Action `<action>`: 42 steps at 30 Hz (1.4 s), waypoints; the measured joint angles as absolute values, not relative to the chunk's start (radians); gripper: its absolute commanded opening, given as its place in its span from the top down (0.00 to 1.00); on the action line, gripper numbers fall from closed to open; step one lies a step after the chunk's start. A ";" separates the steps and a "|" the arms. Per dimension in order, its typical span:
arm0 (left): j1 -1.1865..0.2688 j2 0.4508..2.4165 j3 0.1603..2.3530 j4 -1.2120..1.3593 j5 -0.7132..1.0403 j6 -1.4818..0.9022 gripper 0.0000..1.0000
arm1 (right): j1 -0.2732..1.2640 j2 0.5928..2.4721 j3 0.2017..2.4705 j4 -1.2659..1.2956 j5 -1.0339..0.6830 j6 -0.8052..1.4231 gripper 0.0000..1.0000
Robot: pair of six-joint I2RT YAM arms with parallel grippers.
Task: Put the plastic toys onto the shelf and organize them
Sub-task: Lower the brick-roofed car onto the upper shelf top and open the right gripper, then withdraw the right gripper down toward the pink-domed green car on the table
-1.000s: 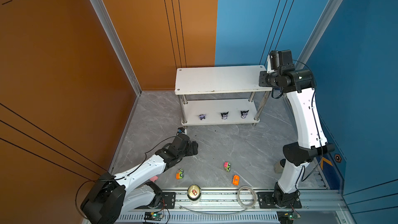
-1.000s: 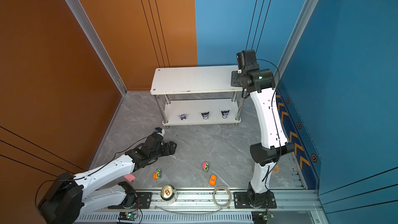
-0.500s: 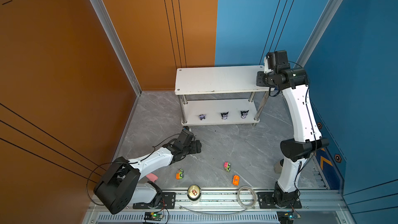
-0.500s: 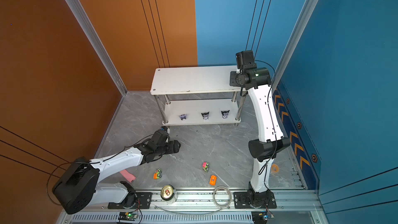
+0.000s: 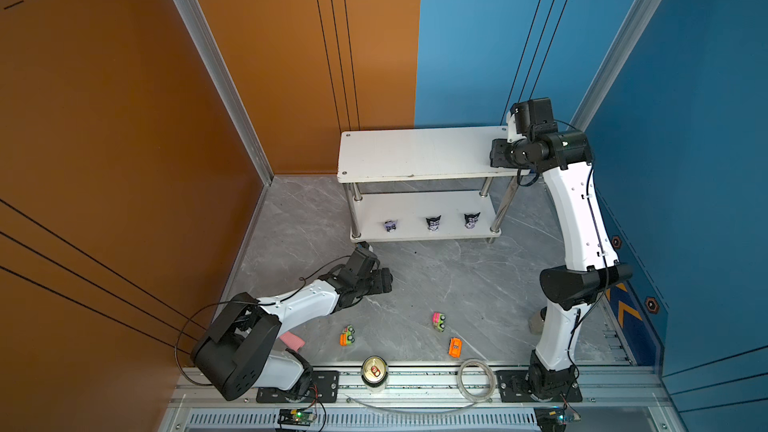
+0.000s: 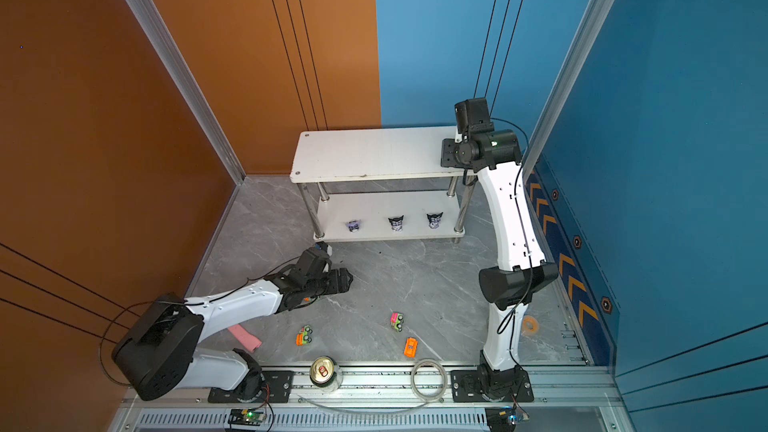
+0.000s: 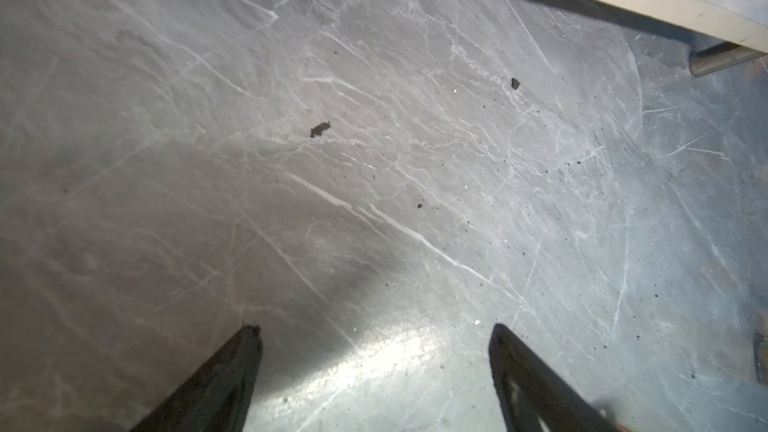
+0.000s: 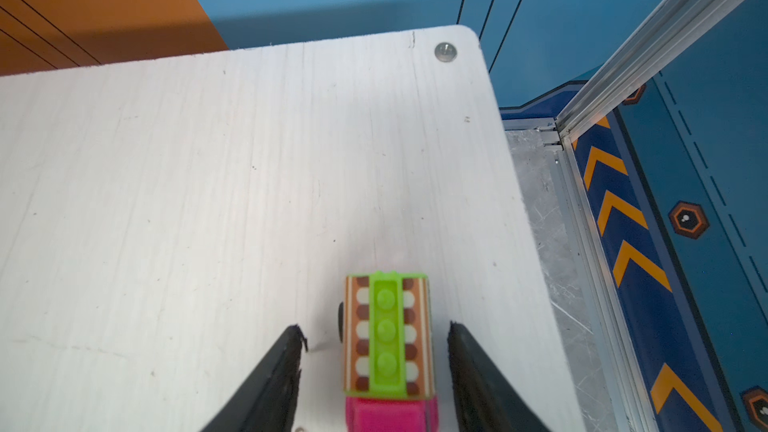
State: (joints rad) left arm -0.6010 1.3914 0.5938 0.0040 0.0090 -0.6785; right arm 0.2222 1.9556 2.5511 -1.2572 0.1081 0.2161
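Observation:
The white shelf (image 5: 415, 151) (image 6: 374, 151) stands at the back. On its top board (image 8: 208, 201), near the right end, sits a pink and green toy car (image 8: 386, 334). My right gripper (image 8: 375, 326) (image 5: 500, 154) is open around the car, with a gap on each side. Three black-purple figurines (image 5: 390, 226) (image 5: 433, 223) (image 5: 471, 220) line the lower tier. On the floor lie an orange-green car (image 5: 347, 335), a pink-green car (image 5: 438, 321) and an orange car (image 5: 455, 347). My left gripper (image 7: 374, 328) (image 5: 384, 280) hangs open and empty over bare floor.
A gold-topped can (image 5: 374, 371) and a clear tape ring (image 5: 476, 378) rest on the front rail. A pink strip (image 5: 292, 341) lies by the left arm's base. A chrome shelf leg (image 7: 723, 58) is near the left gripper. Walls close in behind the shelf.
My right gripper's jaws have opened off the pink and green car, which now rests on the top board. My left gripper has shifted slightly to the right, low over the floor.

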 measured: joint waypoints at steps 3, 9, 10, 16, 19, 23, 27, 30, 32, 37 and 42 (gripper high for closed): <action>-0.601 1.385 0.596 0.005 0.009 -0.678 0.13 | 0.223 1.914 2.522 -1.258 0.117 0.223 0.32; -0.603 1.347 0.597 0.005 0.004 -0.678 0.12 | 0.270 1.642 2.304 -1.233 0.220 0.248 0.28; -0.606 1.344 0.597 0.006 0.004 -0.678 0.12 | 0.298 1.573 2.236 -1.218 0.250 0.252 0.28; -0.661 1.342 0.614 0.008 -0.014 -0.664 0.21 | 0.627 1.178 1.686 -1.121 0.427 0.303 0.34; -0.703 1.343 0.642 0.009 -0.032 -0.650 0.22 | 0.762 1.061 1.378 -1.086 0.440 0.366 0.40; -0.728 1.343 0.647 0.048 -0.052 -0.644 0.22 | 0.849 0.991 1.038 -1.044 0.385 0.479 0.40; -0.728 1.344 0.633 0.112 -0.056 -0.645 0.24 | 0.893 0.890 0.784 -0.985 0.294 0.607 0.39; -0.736 1.360 0.633 0.152 -0.061 -0.644 0.24 | 0.914 0.846 0.646 -0.901 0.224 0.685 0.41; -0.741 1.380 0.633 0.175 -0.063 -0.645 0.25 | 0.929 0.848 0.579 -0.835 0.178 0.722 0.44; -0.749 1.440 0.635 0.210 -0.062 -0.656 0.25 | 0.965 0.876 0.530 -0.676 0.099 0.763 0.65; -0.754 1.482 0.644 0.216 -0.062 -0.663 0.26 | 1.015 0.942 0.531 -0.541 0.072 0.759 1.00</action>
State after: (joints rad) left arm -0.7540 1.4818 0.6441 0.2157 -0.0616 -0.6632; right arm 1.0149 0.9417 0.5312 -0.5407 0.0719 0.7589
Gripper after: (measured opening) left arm 0.742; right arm 0.046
